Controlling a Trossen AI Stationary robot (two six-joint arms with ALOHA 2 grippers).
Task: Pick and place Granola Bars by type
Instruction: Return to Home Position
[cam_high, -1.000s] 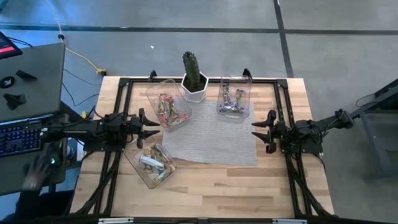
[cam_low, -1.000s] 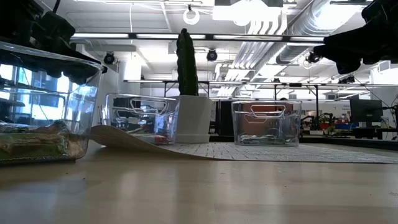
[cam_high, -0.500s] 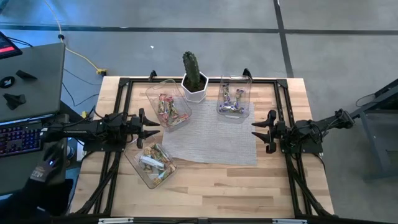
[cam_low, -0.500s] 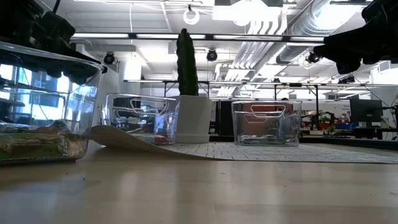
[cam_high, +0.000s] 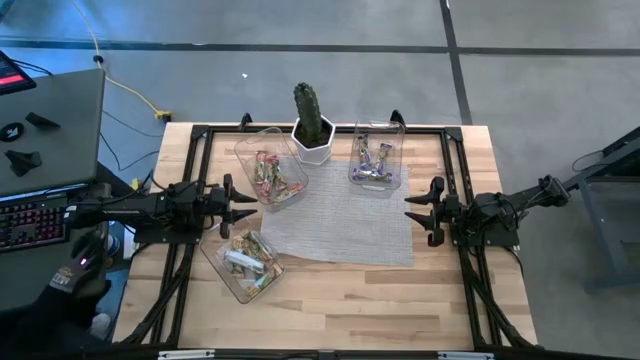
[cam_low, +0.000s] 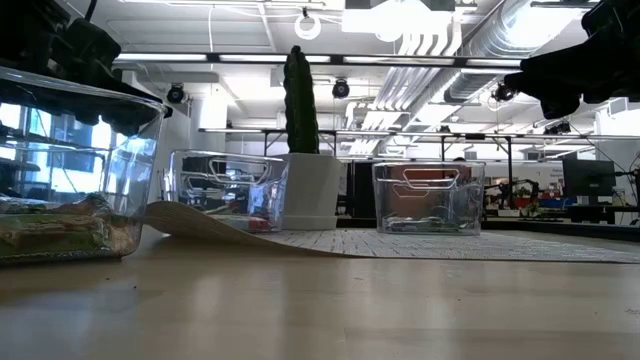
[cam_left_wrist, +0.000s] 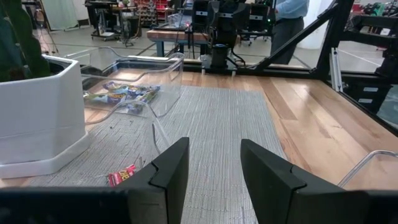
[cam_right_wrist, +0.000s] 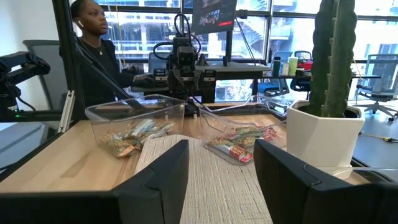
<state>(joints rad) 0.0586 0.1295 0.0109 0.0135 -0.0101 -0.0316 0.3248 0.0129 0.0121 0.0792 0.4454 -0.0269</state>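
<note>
Granola Bars all sit in tubs: red ones in the left tub just beside the cactus pot, purple in the right tub on the pot's other side, yellow in the near tub, farther from the pot. No bar lies loose on the mat. On the table nothing has moved in the last second. The left gripper and right gripper stay put either side of the mat, fingers apart and empty. Sorting looks finished, and both arms seem parked at home.
</note>
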